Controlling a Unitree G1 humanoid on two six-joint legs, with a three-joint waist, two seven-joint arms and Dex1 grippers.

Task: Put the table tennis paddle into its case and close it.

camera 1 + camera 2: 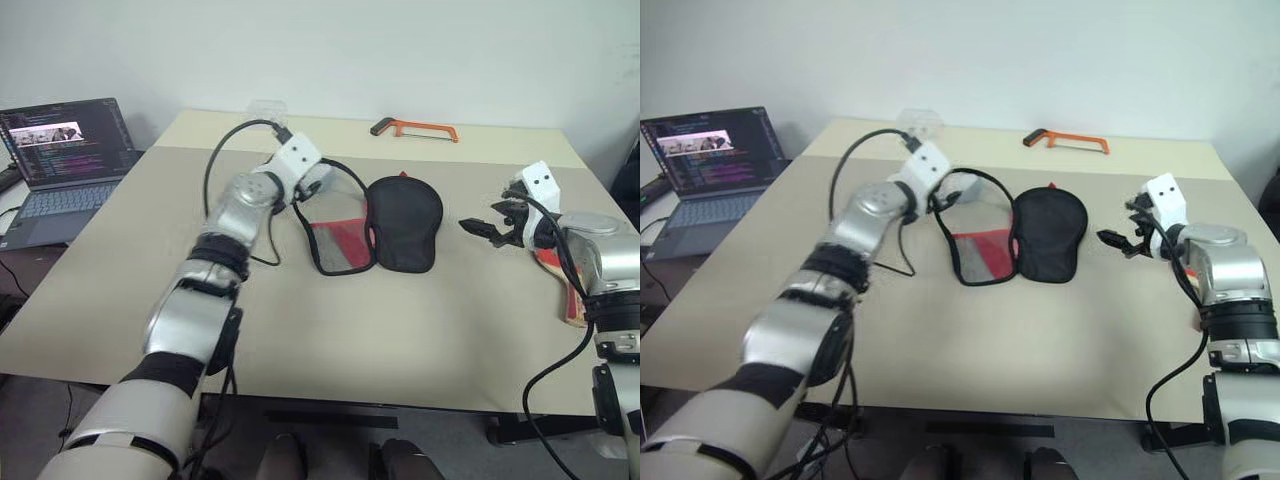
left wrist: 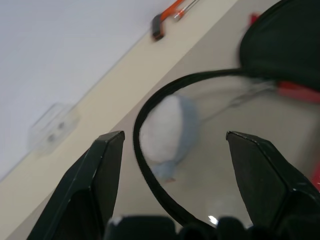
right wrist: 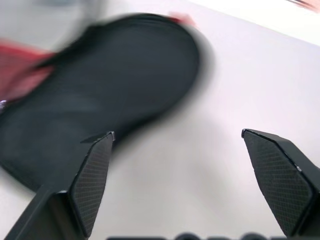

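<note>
The case lies open in the middle of the table, its black half (image 1: 405,225) on the right and its pale-lined half (image 1: 340,238), with red showing through, on the left. My left gripper (image 1: 303,198) hovers at the far left rim of the lined half. Its fingers (image 2: 102,165) stand open, and the black zip edging (image 2: 150,175) runs between them unclamped. My right gripper (image 1: 482,228) is open and empty, to the right of the case and pointing at the black half (image 3: 100,85). The table tennis paddle (image 1: 562,280) lies near the table's right edge, mostly hidden under my right arm.
An orange-framed hacksaw (image 1: 415,128) lies at the table's far edge. A small clear plastic holder (image 1: 265,108) stands at the far left corner. An open laptop (image 1: 65,165) sits on a lower surface to the left. A black cable (image 1: 215,165) loops off my left wrist.
</note>
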